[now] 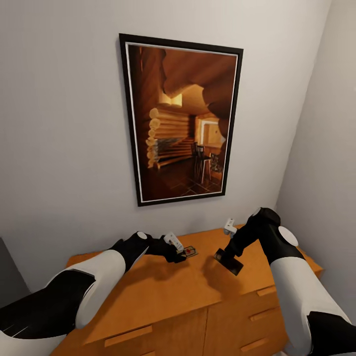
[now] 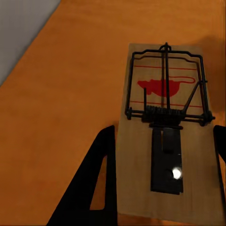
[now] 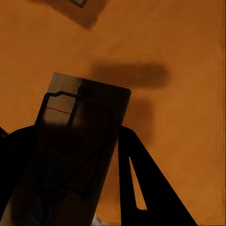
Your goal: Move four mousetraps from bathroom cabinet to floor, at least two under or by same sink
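Note:
The orange-brown cabinet (image 1: 148, 291) stands against the wall below me. One mousetrap (image 1: 190, 251) is held above its flat top near the back. My left gripper (image 1: 182, 253) straddles the trap's near end. In the left wrist view the tan board (image 2: 141, 155) with its wire spring and red mark sits between the black fingers (image 2: 96, 188), which press on both long edges. My right gripper (image 1: 225, 257) is shut on a second mousetrap (image 1: 230, 263), held tilted just above the top. In the right wrist view this trap (image 3: 80, 141) is in shadow, beside a finger (image 3: 141, 183).
A framed cabin picture (image 1: 180, 121) hangs on the wall right behind the cabinet. The side wall (image 1: 321, 148) closes in at the right. Drawer fronts with slim handles (image 1: 128, 336) face me. The other trap's corner (image 3: 80, 4) shows at the edge of the right wrist view.

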`<state>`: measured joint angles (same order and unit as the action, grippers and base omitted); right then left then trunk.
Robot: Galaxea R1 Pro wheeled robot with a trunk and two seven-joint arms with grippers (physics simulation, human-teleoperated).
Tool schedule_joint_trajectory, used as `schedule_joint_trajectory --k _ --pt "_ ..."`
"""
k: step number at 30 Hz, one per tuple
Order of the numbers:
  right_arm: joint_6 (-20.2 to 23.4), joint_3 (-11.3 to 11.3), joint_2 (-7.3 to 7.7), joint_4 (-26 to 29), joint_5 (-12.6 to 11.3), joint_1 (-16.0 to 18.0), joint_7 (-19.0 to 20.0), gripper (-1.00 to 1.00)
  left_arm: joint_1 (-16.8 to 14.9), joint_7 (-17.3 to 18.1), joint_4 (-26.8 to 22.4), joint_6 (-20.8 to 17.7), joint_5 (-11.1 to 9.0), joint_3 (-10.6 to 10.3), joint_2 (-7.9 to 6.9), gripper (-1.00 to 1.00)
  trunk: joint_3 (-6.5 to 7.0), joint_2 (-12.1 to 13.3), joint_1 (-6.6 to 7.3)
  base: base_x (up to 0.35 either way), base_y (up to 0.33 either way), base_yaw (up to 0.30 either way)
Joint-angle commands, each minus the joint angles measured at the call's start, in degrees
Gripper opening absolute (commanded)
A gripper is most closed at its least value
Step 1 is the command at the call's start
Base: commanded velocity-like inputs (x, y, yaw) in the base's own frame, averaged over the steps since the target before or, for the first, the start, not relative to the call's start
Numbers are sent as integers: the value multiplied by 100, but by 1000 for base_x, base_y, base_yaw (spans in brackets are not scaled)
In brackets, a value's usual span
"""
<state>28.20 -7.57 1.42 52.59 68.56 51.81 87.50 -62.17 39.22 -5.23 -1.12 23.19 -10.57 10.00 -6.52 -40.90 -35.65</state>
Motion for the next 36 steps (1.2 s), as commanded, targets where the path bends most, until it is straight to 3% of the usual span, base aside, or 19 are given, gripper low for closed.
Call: schedule_joint_trajectory --k 1,9,36 --pt "62 -7 -1 5 26 5 39 -100 -5 7 -4 -3 -16 -42 0 -100 8 33 21 0 -134 0" --pt "62 -7 0 5 26 5 39 -100 -5 7 -4 -2 -16 -42 0 -100 152 354 196 -51 -32 0" --pt "62 -7 -1 5 26 5 39 -100 -5 7 -4 -4 -16 -42 0 -100 636 1437 789 -328 -71 0"
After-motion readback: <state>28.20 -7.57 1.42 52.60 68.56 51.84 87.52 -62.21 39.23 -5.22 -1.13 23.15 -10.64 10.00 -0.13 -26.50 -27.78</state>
